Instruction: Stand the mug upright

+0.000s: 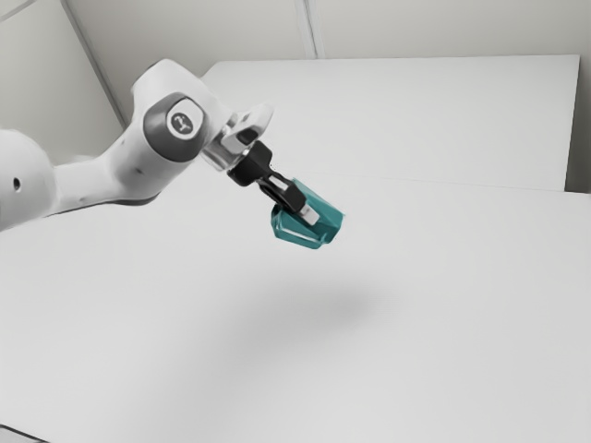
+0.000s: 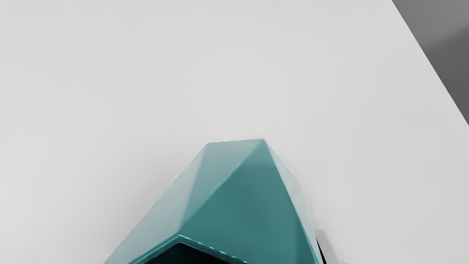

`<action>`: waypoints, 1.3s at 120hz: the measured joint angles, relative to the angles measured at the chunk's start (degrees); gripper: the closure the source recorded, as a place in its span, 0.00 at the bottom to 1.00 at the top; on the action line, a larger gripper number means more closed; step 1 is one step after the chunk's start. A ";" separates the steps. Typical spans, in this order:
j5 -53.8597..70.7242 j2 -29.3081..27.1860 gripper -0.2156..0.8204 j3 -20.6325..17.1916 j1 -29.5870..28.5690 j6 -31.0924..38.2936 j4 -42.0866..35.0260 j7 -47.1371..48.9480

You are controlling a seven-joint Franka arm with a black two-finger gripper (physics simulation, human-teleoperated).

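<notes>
**Mug (image 1: 294, 233) held aloft, tilted**

The pale table (image 1: 443, 305) spreads beneath me, a soft shadow (image 1: 323, 309) on it. My arm (image 1: 162, 129) reaches in from the exterior view's left. Its black gripper (image 1: 310, 216) points obliquely down, closed on the teal mug; with one finger hidden, I can't tell how wide the grip stands. The mug hangs above the table, off upright, its dark opening toward my hand and its narrower end away.
</notes>
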State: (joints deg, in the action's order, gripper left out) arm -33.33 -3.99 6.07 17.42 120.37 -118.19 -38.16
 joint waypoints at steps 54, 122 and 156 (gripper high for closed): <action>37.52 -3.66 0.96 0.40 -3.53 1.37 -9.58 16.52; 40.65 4.00 0.96 0.51 -3.15 3.37 -9.89 26.93; 40.83 5.96 0.96 0.37 -3.61 4.49 -9.89 29.54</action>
State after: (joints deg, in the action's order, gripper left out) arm 7.50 1.97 6.44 13.82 124.86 -128.08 -8.62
